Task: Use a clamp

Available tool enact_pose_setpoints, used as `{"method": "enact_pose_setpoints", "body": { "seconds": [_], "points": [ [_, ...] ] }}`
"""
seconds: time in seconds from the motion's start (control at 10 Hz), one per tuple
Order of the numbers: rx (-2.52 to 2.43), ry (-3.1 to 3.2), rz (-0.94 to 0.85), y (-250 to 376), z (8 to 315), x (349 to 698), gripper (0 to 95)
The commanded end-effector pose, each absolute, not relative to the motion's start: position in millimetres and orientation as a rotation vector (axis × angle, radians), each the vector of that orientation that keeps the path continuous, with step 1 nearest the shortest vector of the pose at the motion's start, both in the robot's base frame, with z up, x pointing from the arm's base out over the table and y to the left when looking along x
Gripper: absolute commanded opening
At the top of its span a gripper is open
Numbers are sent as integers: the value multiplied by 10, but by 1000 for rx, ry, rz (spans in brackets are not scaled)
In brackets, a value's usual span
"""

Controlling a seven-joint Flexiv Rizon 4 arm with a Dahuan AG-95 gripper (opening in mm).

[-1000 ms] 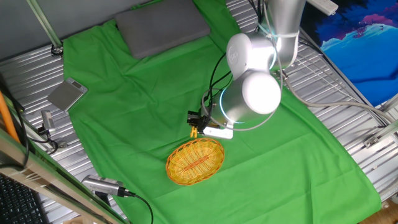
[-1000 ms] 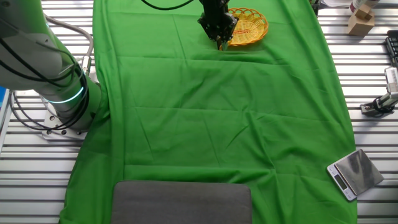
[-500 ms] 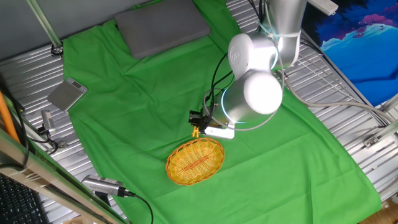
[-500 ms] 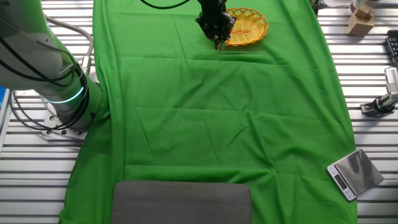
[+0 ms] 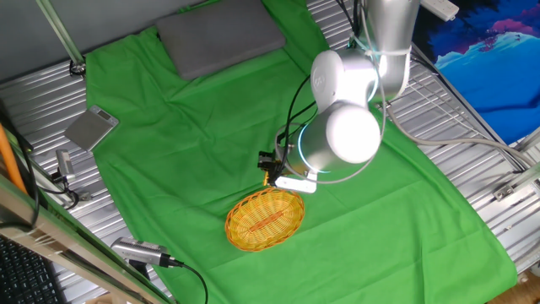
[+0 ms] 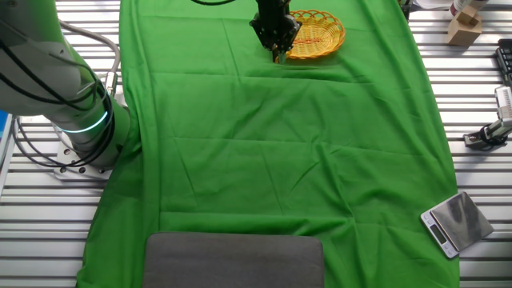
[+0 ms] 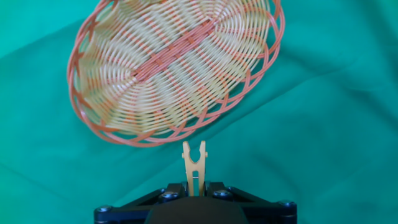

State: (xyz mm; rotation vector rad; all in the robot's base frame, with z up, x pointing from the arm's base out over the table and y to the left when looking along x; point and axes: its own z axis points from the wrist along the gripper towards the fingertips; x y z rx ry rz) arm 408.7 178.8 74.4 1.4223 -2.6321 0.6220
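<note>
Yellow-orange clamp (image 7: 193, 163) pinched in your gripper (image 7: 194, 184) | basket (image 7: 112, 134) rim at 12 o'clock | you've moved slightly, staying level | clipping the rim remains.

One clamp (image 7: 194, 163), one basket (image 7: 175, 68), probably one scale (image 6: 455, 222)

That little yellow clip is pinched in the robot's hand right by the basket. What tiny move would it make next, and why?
Probably a short push forward toward the basket's rim. In the hand view the clamp sits in the end effector with its two prongs pointing at the rim, a strip of green cloth between them. Closing that gap would let the prongs straddle the wicker edge.
</note>
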Motion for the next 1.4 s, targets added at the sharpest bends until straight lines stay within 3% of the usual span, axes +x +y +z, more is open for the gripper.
{"method": "enact_pose_setpoints", "body": {
  "seconds": [0.1,1.4],
  "points": [
    [1386,-2637,616,1832,728,4013,0],
    [1285,-2627,633,2083,757,3750,0]
  ]
}}
